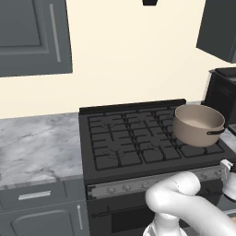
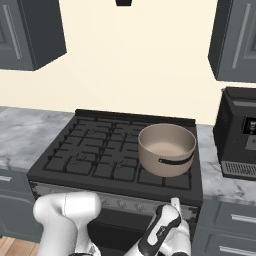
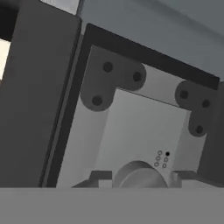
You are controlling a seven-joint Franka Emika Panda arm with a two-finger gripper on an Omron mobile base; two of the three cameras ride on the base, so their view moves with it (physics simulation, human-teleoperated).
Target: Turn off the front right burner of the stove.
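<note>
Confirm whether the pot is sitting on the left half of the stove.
No: in the right base view the pot sits on the right side of the stove grate, toward the front.

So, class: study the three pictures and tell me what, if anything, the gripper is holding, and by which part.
It cannot be told. The gripper sits at a round knob on the stove, but whether its fingertips, on either side, grip it is not clear.

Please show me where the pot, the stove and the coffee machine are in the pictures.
pot (image 2: 165,142): right base view, inner wall.
stove (image 1: 122,140): left base view, grate top.
coffee machine (image 2: 235,132): right base view, dark front.
</note>
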